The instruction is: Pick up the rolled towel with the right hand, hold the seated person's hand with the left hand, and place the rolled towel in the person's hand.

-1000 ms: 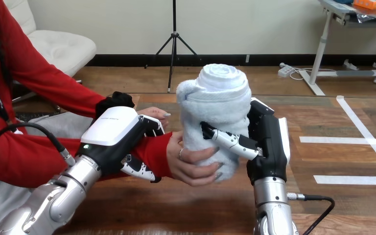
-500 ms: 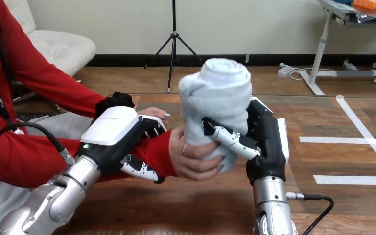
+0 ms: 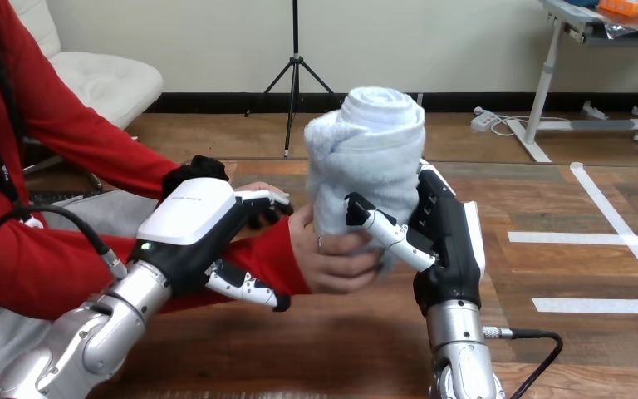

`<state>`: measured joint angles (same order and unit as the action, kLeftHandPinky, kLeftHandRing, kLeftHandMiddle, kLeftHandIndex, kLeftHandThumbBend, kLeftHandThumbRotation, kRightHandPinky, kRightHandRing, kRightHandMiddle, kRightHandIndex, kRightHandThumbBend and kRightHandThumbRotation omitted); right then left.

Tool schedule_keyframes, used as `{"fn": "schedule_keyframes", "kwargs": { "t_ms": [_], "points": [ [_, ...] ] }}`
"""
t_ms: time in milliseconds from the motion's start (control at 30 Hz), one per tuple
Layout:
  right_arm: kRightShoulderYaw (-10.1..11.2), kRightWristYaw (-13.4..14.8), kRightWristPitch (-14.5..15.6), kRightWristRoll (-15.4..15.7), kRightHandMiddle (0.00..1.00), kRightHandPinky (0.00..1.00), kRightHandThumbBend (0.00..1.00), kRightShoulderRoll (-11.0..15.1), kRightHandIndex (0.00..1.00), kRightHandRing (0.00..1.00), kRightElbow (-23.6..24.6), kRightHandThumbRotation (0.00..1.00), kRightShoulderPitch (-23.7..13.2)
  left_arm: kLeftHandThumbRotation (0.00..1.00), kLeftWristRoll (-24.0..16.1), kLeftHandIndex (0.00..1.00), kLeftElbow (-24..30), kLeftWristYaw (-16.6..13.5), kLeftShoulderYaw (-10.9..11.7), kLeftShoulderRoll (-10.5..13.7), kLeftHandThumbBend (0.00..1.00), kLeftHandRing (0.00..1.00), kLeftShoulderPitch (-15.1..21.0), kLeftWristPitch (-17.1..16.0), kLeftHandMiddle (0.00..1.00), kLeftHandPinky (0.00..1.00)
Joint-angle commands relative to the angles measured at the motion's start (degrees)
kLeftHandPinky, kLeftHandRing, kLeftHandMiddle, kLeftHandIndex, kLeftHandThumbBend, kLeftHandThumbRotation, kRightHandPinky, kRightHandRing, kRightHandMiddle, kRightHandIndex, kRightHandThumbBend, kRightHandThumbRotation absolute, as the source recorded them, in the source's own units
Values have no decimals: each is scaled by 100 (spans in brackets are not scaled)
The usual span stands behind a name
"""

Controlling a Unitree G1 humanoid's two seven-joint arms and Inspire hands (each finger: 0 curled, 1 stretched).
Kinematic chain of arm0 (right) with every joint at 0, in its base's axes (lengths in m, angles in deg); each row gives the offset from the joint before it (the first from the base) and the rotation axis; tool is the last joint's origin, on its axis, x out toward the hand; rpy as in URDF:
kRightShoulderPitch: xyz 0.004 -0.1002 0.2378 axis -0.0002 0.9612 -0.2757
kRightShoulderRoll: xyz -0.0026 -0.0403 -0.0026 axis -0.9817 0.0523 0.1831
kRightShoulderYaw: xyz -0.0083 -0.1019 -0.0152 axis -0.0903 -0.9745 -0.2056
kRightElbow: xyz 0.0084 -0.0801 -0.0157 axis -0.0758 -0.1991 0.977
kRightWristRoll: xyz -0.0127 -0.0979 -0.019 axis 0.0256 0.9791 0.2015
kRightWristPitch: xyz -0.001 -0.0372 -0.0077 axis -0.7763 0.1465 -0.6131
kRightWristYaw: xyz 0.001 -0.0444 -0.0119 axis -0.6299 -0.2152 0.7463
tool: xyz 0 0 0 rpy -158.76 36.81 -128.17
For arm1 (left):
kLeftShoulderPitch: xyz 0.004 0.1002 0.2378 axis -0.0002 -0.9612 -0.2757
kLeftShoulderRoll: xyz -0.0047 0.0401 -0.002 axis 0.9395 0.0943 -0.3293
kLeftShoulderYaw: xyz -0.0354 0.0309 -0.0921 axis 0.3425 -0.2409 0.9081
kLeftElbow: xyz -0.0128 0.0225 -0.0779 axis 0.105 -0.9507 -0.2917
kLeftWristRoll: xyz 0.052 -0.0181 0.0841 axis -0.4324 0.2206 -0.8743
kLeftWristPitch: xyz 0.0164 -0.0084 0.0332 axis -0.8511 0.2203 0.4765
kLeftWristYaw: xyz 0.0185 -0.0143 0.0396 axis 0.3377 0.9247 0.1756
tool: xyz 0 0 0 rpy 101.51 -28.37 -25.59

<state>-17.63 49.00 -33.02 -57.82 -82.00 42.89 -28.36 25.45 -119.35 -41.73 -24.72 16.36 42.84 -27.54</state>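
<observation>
Progress, head view: pick-up and wrist hold apparently done, handover near its end. Rolled towel [image 3: 370,158] upright above the wooden table [image 3: 316,349], lower end wrapped by the person's hand [image 3: 332,259]. Right hand [image 3: 447,241] clamped on the towel's right side, thumb across the lower front, palm upright, forearm rising from the bottom edge. Left hand [image 3: 193,226] opening round the person's wrist at the red sleeve [image 3: 264,251], fingers over the top, thumb underneath, forearm angling in from lower left. Leaves, probably, only release by the right hand and withdrawal.
</observation>
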Motion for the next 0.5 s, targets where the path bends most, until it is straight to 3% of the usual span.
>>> {"fn": "schedule_keyframes", "kwargs": {
  "t_ms": [0,467],
  "points": [
    [116,-26,28,-64,78,73,100,-289,82,77,102,38,-348,40,106,87,450,-47,202,82,100,82,184,-20,84,76],
    [130,-3,104,65,80,75,100,-164,87,79,133,51,-318,43,46,98,766,-49,251,116,100,94,-90,108,94,95]
  ]
}}
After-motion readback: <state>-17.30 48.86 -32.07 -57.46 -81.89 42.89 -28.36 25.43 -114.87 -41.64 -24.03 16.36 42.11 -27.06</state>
